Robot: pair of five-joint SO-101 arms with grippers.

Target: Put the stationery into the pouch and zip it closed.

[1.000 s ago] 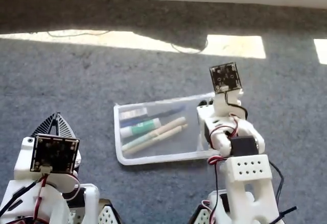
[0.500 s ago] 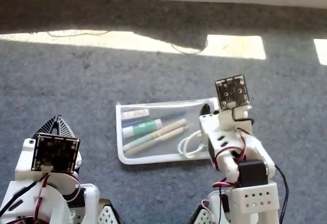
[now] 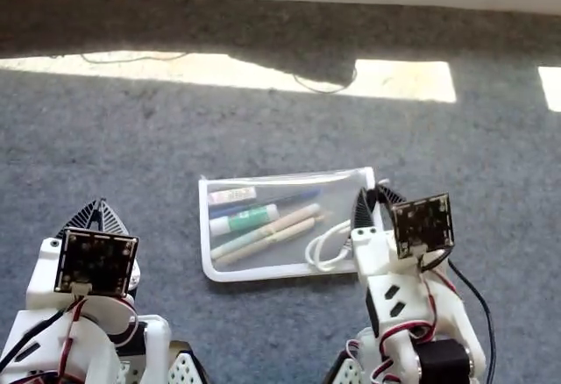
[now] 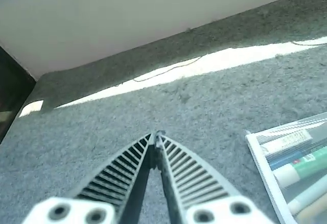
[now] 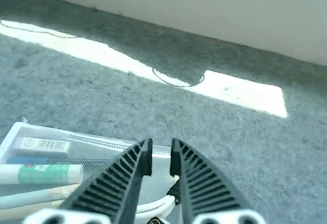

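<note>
Now the pouch point(image 3: 344, 198) lies flat on the grey carpet point(image 3: 131, 138), with pens point(image 3: 267, 229) and a white cable point(image 3: 323, 249) inside. The right gripper point(image 3: 372, 198) is at the pouch's 3 o'clock end, its fingers a little apart and holding nothing. The left gripper point(image 4: 156, 134) sits at 8 o'clock from the pouch, well apart from it, with its fingers pressed together.
</note>
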